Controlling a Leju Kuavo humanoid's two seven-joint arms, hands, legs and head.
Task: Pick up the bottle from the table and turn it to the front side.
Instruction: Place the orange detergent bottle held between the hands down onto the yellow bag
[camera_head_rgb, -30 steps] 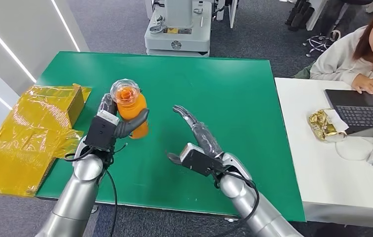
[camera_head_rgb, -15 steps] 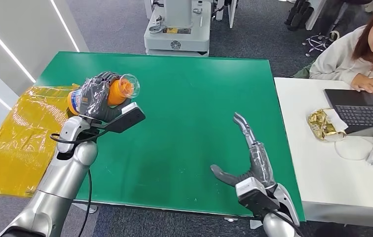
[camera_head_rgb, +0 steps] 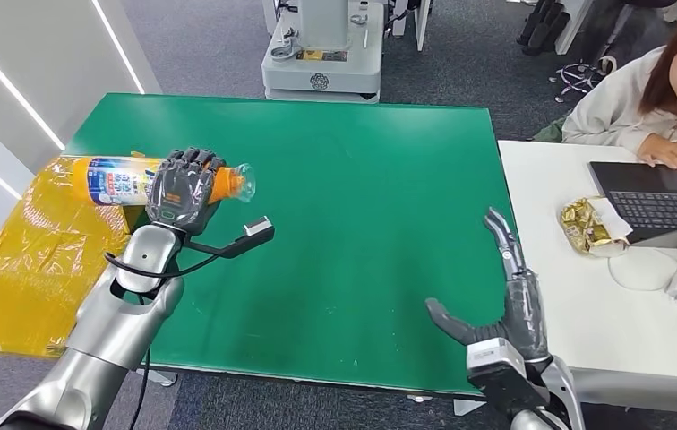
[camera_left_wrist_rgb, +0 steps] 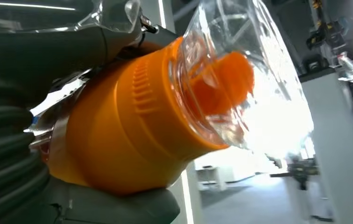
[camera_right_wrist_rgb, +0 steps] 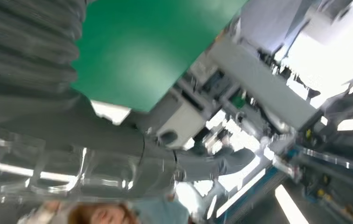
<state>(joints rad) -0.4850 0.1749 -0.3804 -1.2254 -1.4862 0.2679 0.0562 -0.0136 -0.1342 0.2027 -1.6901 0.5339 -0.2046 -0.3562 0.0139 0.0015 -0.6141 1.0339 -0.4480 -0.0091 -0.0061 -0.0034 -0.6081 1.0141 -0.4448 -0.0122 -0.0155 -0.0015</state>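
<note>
Orange bottle (camera_head_rgb: 129, 180) left of frame centre, lying sideways in air over green table (camera_head_rgb: 362, 179) edge, clear cap toward centre. Left hand (camera_head_rgb: 181, 190) wraps shoulder below cap. Right hand (camera_head_rgb: 505, 309) lower right, fingers spread, empty. Likely rigid plastic, glossy label slippery; grip mid-body.

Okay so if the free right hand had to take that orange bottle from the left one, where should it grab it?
Probably the labelled body end. The bottle lies roughly level above the table's left edge, and the left hand wraps the part near its clear cap, so the body is the longest bare stretch. The right hand, open near the table's right front corner, would have to cross over and close around the body from the front.
</note>
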